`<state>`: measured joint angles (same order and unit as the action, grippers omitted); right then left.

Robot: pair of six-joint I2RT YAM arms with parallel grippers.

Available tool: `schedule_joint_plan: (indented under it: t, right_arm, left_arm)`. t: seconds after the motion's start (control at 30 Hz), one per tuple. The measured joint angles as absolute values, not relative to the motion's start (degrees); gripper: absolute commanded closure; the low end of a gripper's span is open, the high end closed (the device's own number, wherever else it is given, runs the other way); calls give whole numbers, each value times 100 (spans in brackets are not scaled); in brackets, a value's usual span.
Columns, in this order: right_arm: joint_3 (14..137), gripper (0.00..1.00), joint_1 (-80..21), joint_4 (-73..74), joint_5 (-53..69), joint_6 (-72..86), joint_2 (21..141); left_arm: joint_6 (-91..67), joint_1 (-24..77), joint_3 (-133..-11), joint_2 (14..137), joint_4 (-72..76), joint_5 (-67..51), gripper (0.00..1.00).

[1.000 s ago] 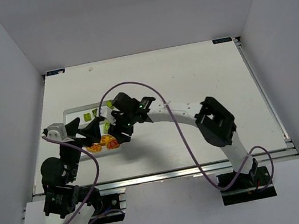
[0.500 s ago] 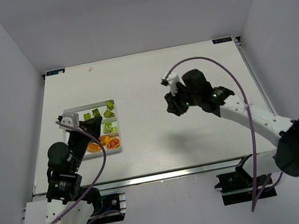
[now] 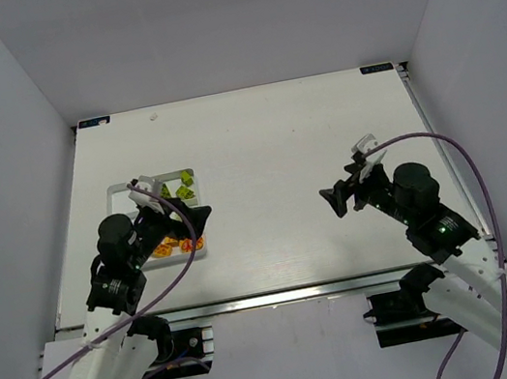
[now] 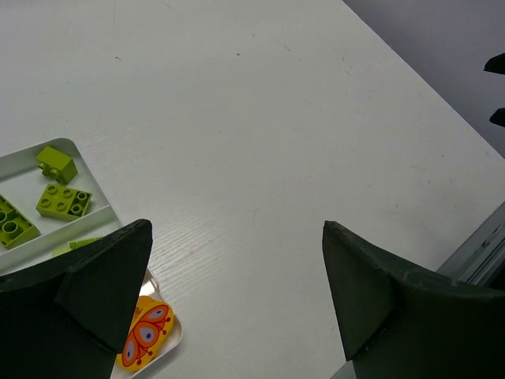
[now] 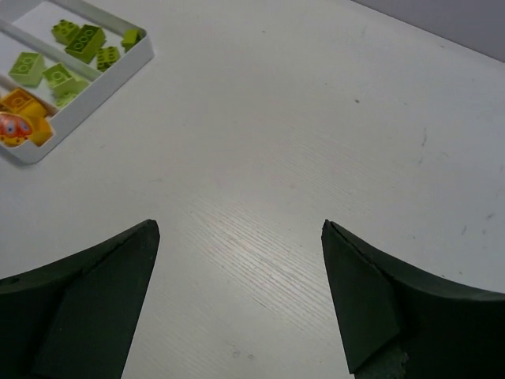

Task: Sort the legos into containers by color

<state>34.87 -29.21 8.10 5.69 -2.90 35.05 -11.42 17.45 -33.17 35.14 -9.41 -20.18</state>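
Left pincer (image 4: 237, 229), right pincer (image 5: 239, 227) gape — legos (image 5: 87, 39) (green, orange) lie in tray (image 5: 95, 101).

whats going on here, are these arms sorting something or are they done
Two robot arms are sorting small bricks by color into a white tray on the left side of the table. The green bricks lie in its far compartments and the orange-yellow bricks in a near one. No brick shows loose on the table. The left gripper is open and empty at the tray's edge. The right gripper is open and empty over bare table, well apart from the tray. The sorting looks finished.
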Motion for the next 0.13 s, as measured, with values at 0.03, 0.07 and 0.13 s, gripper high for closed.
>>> schedule_joint_plan:
  t: [0.03, 0.07, 0.13]
  right_arm:
    - [3433, 12, -2886, 770, 471, -266, 3485]
    - [3382, 12, -2864, 733, 370, -242, 3483]
    - [3317, 11, -2845, 722, 174, -202, 3505]
  left_arm:
    - [-1140, 1756, -3317, 3503, -939, -2023, 2]
    - [-1140, 1767, -3317, 3492, -939, -2027, 2]
    - [-1140, 1780, -3319, 3476, -939, -2043, 2]
